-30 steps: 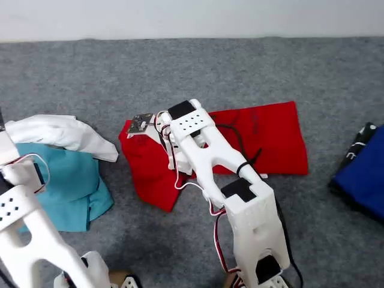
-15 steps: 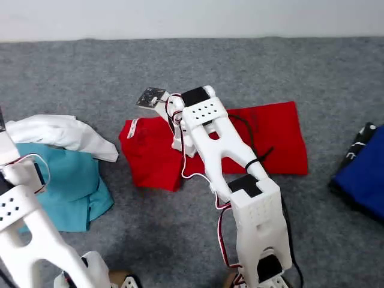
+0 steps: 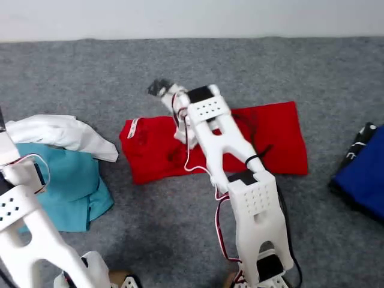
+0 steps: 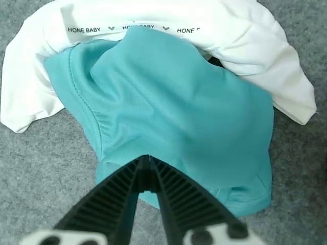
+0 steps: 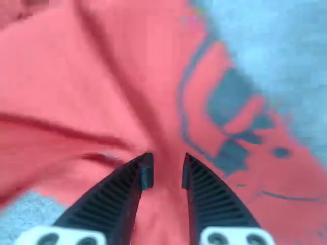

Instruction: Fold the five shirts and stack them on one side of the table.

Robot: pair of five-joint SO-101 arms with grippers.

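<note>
The right gripper [image 5: 164, 171] is held just above the red shirt [image 5: 92, 87], and its two black fingers [image 5: 144, 171] are kept a little apart, with nothing seen between them but red cloth below. In the high view the right arm [image 3: 225, 144] is stretched out over the red shirt [image 3: 270, 141], which is laid flat across the middle of the grey table [image 3: 108, 72]. A dark printed mark [image 5: 232, 132] is seen on the red cloth near the fingers. The left gripper [image 4: 148, 164] is kept closed, its two fingers pressed together at the tips, and it is held over the teal shirt [image 4: 184, 112]. No cloth is pinched. The teal shirt [image 3: 69, 180] is found on the left side of the table, and the white shirt [image 3: 57, 132] is bunched up on its far edge, touching it. The white shirt [image 4: 240, 30] is wrapped round the teal one's edge in the left wrist view. A blue shirt [image 3: 363, 174] is seen at the right edge of the table, well apart from the red one.
</note>
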